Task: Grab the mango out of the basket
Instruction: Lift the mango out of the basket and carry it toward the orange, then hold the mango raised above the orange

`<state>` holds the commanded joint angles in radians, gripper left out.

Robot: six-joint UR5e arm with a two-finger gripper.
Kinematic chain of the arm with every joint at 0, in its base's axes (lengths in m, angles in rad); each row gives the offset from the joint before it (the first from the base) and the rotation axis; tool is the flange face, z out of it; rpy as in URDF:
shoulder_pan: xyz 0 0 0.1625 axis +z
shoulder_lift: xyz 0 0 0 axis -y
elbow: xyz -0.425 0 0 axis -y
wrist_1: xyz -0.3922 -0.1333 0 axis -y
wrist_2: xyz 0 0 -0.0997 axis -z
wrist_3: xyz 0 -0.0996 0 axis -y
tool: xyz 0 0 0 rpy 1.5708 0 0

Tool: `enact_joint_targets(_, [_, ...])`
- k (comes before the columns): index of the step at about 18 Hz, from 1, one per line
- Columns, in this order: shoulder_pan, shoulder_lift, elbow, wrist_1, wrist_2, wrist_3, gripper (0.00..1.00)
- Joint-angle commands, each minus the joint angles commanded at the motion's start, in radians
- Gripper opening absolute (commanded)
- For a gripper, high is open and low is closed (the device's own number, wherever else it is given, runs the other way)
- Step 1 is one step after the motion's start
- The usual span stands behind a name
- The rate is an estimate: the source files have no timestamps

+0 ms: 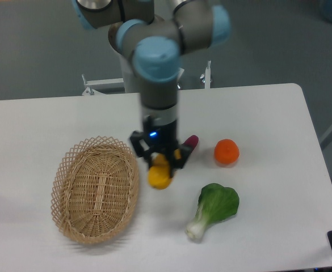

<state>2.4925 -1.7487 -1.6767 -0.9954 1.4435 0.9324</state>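
Observation:
The mango (159, 173) is a yellow-orange oblong fruit held between my gripper's fingers (160, 161), just right of the basket's rim. My gripper is shut on the mango, which hangs from the fingers with its lower end showing below them. I cannot tell how high it is above the table. The basket (95, 189) is an oval tan wicker basket at the left of the table, and nothing lies in it. The arm comes down from the top of the view and hides the mango's upper part.
A purple sweet potato (190, 141) lies just behind and right of the gripper, partly hidden. A round orange fruit (226, 151) sits to the right. A green bok choy (213, 208) lies at the front right. The table's right edge is near x 600.

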Motion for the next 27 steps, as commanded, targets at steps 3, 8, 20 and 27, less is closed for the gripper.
enact_joint_targets(3, [0.06,0.002,0.015,-0.057,0.002,0.118,0.46])
enact_joint_targets(8, [0.12,0.002,0.071,-0.172,0.005,0.258,0.46])
enact_joint_targets(20, [0.14,0.0,0.084,-0.181,0.006,0.266,0.46])
enact_joint_targets(27, [0.158,0.002,0.08,-0.206,0.005,0.309,0.46])
